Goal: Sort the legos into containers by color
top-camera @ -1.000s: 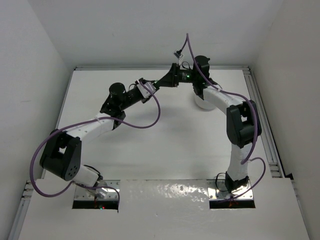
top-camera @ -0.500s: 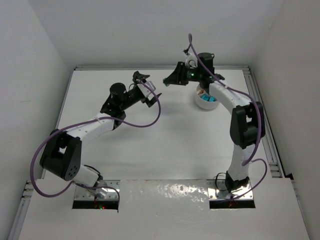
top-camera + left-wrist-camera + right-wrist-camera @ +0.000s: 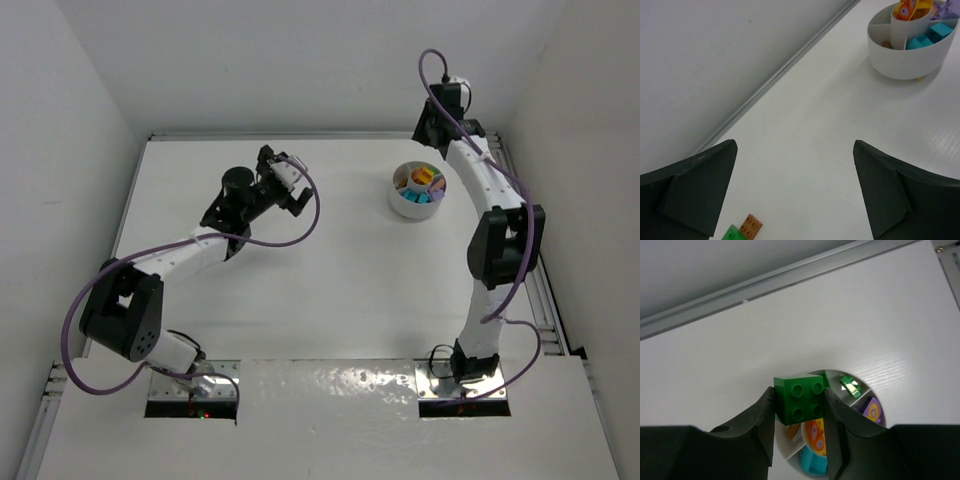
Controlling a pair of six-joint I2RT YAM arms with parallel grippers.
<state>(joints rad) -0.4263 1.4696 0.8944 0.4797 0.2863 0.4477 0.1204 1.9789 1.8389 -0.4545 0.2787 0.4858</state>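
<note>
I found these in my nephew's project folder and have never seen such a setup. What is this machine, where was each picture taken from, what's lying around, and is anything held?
It is a robot with a left arm and a right arm bolted at the near edge of a white table. The wide picture comes from a fixed camera above and behind them. The other two come from cameras on the wrists, so the dark shapes are each arm's own fingers. It sorts toy bricks by colour into the round white dish, which already holds teal bricks and others. The right gripper pinches a green brick, with the dish showing just beyond it. The left gripper is open and empty; a brown brick and another green brick lie on the table near it.
</note>
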